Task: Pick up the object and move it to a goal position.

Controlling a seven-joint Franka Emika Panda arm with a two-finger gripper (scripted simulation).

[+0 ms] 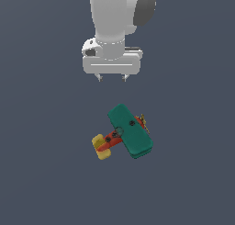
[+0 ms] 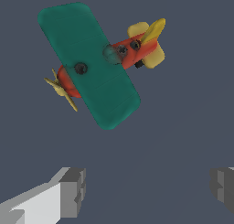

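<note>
Counter [image 1: 41, 173]: flat dark blue-grey surface, fills both views, carries the toy.
Arm [image 1: 110, 17]: white Franka, comes down from the top of the exterior view, last links near vertical, wrist pointing straight down. Dark grey patch on the upper link at the exterior view's right.
Hand block [image 1: 110, 63]: wide white housing, level, long side running across the exterior view.
Gripper [image 1: 112, 77]: jaws released, spread wide, nothing between them. Only two short tips show under the housing in the exterior view. Wrist view shows one light finger [image 2: 50, 198] and one darker finger [image 2: 224, 189] at opposite edges with bare counter between. Hangs above the counter, clear of the toy, not touching it.
Toy biplane [image 1: 130, 130]: lies on the counter, apart from the gripper, below it in the exterior view and a bit toward the exterior view's right. Turned diagonal to the hand block.
Wing [image 1: 133, 134]: broad teal-green, rounded corners, biggest part of the toy.
Body [image 1: 110, 139]: red-orange, runs under the wing.
Tail [image 1: 100, 147]: yellow, toward the exterior view's left.
Propeller [image 1: 143, 121]: tan, at the nose, toward the exterior view's right.
</note>
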